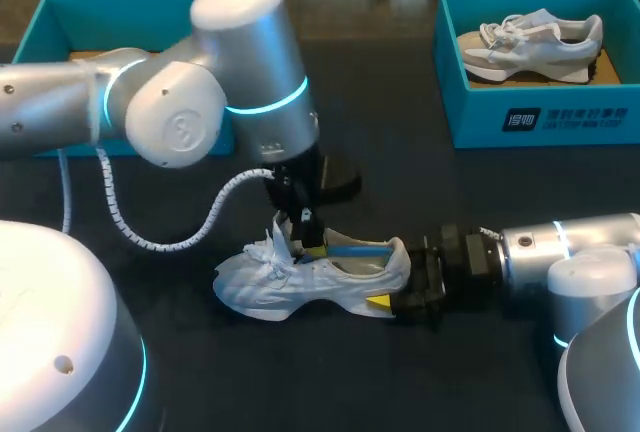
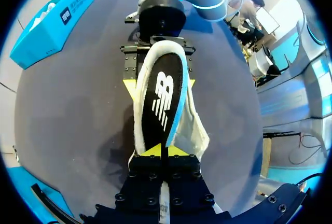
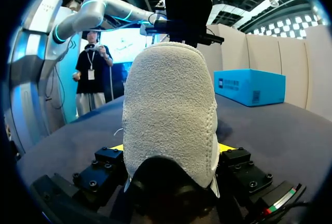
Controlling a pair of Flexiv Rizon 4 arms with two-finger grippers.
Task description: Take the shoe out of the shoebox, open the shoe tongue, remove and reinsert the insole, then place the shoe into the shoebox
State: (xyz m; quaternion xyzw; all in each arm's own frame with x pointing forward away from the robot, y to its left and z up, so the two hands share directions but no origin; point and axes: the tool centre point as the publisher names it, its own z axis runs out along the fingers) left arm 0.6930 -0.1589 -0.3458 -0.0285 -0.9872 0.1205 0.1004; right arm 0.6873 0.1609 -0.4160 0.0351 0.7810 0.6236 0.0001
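Dark worktop [image 1: 480, 192] carries the white shoe [image 1: 310, 282] close to its near edge, about midway along; the shoe rests on its sole, toe towards the left edge and heel towards the right edge. The black-topped insole [image 2: 163, 99] lies along the same long axis, over the shoe's opening, with its rear end at the heel collar and its front part down inside the shoe. The left gripper [image 2: 162, 151] comes down from above near the tongue, its yellow tips closed narrowly on the insole's middle part. The right gripper [image 1: 395, 277] reaches in level from the right edge and stands wide, one yellow tip on each flank of the heel, so the shoe is clamped from two sides. The coming move, by my reading, turns on this line; the insole must travel lengthwise, heel-to-toe, between the two grippers, and only the left arm can carry it, since the right one serves as the vice. Well apart at the far left corner sits the far-left shoebox [image 1: 60, 12]; the far-right shoebox [image 1: 540, 117] holds another shoe [image 1: 530, 42].
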